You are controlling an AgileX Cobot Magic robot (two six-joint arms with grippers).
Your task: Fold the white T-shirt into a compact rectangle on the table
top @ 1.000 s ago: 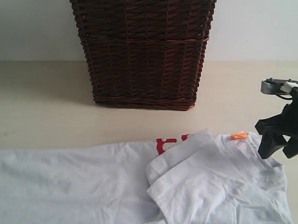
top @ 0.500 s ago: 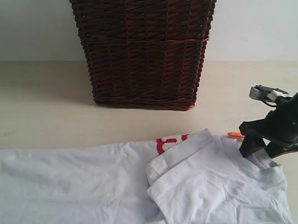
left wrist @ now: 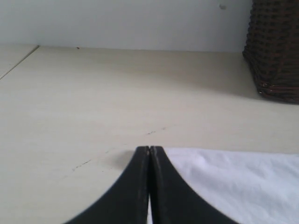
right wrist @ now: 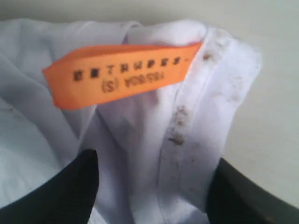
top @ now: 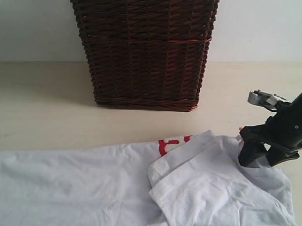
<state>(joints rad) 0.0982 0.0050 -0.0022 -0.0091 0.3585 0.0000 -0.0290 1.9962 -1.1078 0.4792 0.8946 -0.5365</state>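
The black right tool (top: 261, 162) has dropped onto the collar of the white cotton T-shirt (top: 212, 192) at frame right, jaws apart. The black left tool (left wrist: 149, 151) is pressed together.

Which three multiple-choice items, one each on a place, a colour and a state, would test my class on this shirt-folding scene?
1. Where is the wicker basket relative to the white T-shirt? A on it; B beyond it on the table, apart; C under it.
2. What colour is the neck tag? A green; B blue; C orange.
3. How do the end effectors stand? A both open; B left end effector shut, right end effector open; C both shut.
Answers: B, bare table shows between them; C, the right wrist view shows it orange; B, the left is pressed closed, the right straddles the collar.
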